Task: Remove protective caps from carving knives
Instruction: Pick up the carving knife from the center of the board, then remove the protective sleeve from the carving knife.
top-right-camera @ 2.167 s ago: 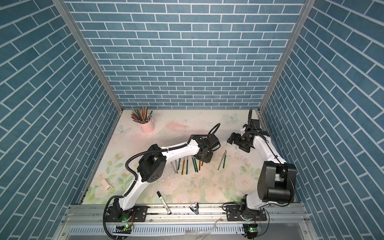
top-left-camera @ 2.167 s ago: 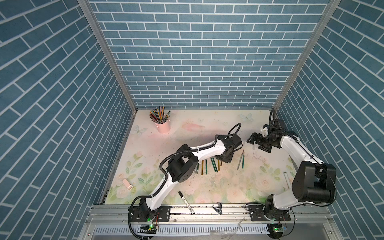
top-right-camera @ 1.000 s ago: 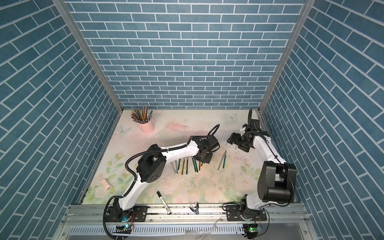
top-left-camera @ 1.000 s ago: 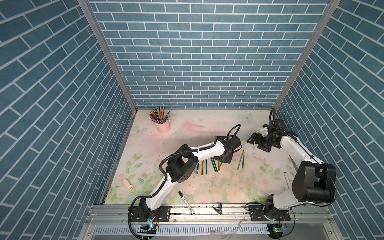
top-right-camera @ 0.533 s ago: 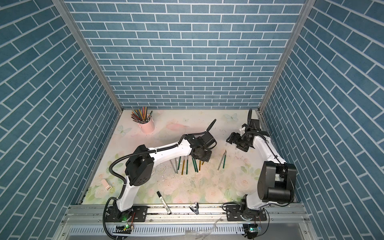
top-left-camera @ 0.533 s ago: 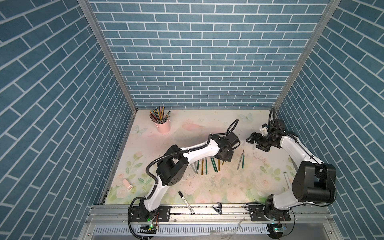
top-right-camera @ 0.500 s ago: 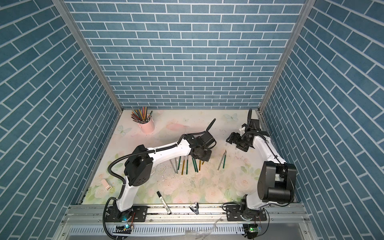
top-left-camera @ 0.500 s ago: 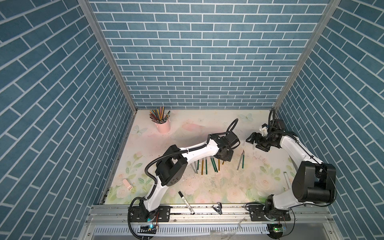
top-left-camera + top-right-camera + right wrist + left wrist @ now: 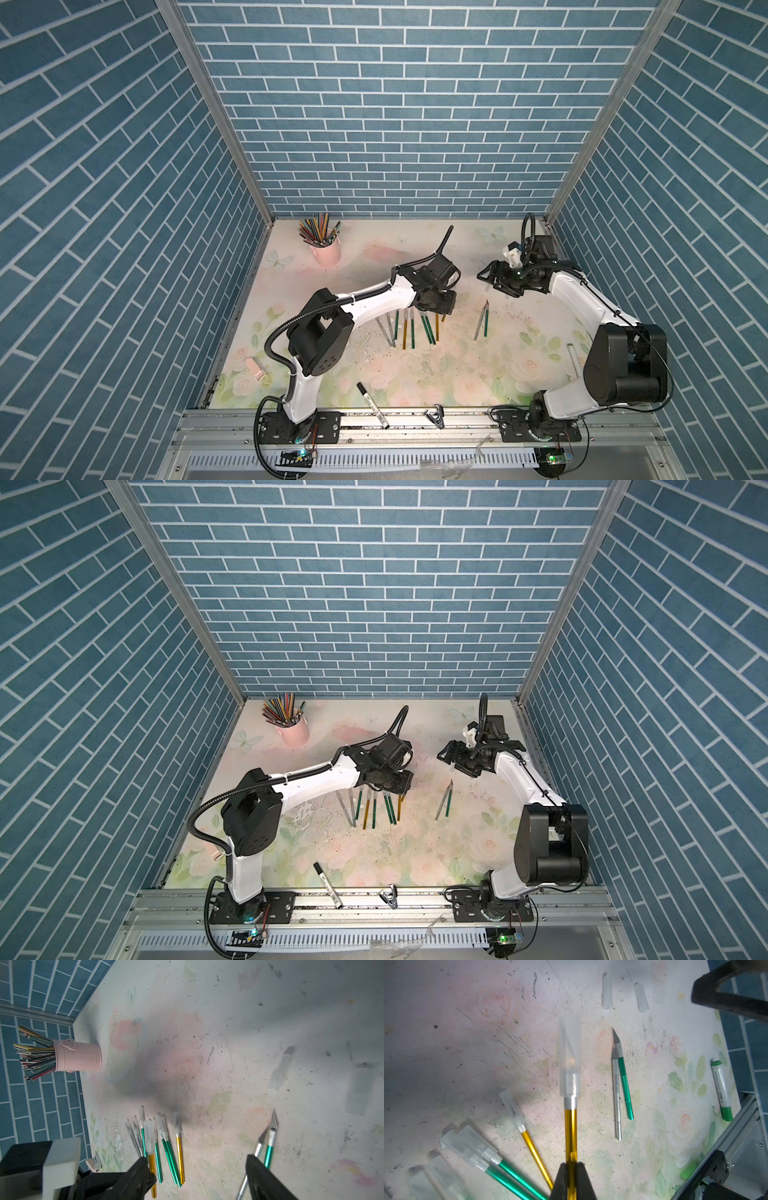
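Checking in on the knife job: the left gripper (image 9: 572,1167) has its fingers (image 9: 560,1182) pinched tight on the handle of a gold carving knife (image 9: 570,1132), and the translucent cap (image 9: 569,1057) is still on over the blade. That knife looks lifted clear of the others, pointing out ahead of the wrist camera.

The rest of the capped knives (image 9: 411,328), a mix of green, gold and silver, lie in a loose row on the floral worktop (image 9: 457,365). In a top view they're right under and just in front of that gripper.

The right gripper (image 9: 489,279) hangs off to the right-hand side, well apart from the left one, fingers (image 9: 261,1176) spread wide with nothing between them.

On the worktop between the two arms, a silver knife (image 9: 617,1101) and a green knife (image 9: 625,1082) lie side by side with bare blades, touching up near the blade ends. Two loose caps (image 9: 607,993) lie a bit farther back, near each other but not touching.

Far left corner has the pink cup (image 9: 327,252) stuffed with coloured pencils, and a black-capped marker (image 9: 372,405) lies at the near edge by the rail.
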`<state>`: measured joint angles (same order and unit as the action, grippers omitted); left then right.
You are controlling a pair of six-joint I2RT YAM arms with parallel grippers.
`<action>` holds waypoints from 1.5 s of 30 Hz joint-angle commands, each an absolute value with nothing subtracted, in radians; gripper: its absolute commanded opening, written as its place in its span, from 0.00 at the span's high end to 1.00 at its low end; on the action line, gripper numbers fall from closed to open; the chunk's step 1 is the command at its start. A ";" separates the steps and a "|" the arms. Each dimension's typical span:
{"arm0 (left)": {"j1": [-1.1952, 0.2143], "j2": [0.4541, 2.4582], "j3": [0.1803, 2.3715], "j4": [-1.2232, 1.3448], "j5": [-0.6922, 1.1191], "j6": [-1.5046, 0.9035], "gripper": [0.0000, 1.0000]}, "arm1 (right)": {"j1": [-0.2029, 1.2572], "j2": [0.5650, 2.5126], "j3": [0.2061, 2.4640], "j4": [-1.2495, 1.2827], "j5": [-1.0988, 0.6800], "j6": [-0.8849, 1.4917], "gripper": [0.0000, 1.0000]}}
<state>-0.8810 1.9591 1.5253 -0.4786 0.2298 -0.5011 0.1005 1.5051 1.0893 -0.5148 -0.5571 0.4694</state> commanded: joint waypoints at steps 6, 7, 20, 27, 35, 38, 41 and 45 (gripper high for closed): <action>-0.870 1.943 1.514 -0.441 0.254 -0.487 0.99 | 0.154 1.536 1.062 -0.351 -0.638 0.597 0.32; -0.869 1.946 1.516 -0.442 0.255 -0.488 0.99 | 0.159 1.540 1.056 -0.334 -0.645 0.609 0.34; -0.870 1.969 1.543 -0.439 0.258 -0.490 0.99 | 0.209 1.569 0.978 -0.151 -0.684 0.723 0.47; -0.870 1.974 1.544 -0.434 0.258 -0.493 0.99 | 0.231 1.578 0.933 -0.069 -0.695 0.775 0.51; -0.870 1.980 1.544 -0.429 0.260 -0.496 0.99 | 0.254 1.592 0.924 -0.030 -0.690 0.809 0.58; -0.869 1.983 1.547 -0.429 0.261 -0.497 0.99 | 0.263 1.601 0.913 -0.007 -0.690 0.829 0.62; -0.870 1.983 1.548 -0.429 0.259 -0.497 0.99 | 0.273 1.610 0.908 0.001 -0.689 0.841 0.66; -0.870 1.983 1.546 -0.428 0.257 -0.497 0.99 | 0.279 1.612 0.902 0.011 -0.686 0.847 0.69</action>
<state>-0.8745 1.9602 1.5219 -0.4408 0.2596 -0.4984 0.2707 1.6024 0.9081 -0.0166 -0.6823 0.8112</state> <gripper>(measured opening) 0.095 0.315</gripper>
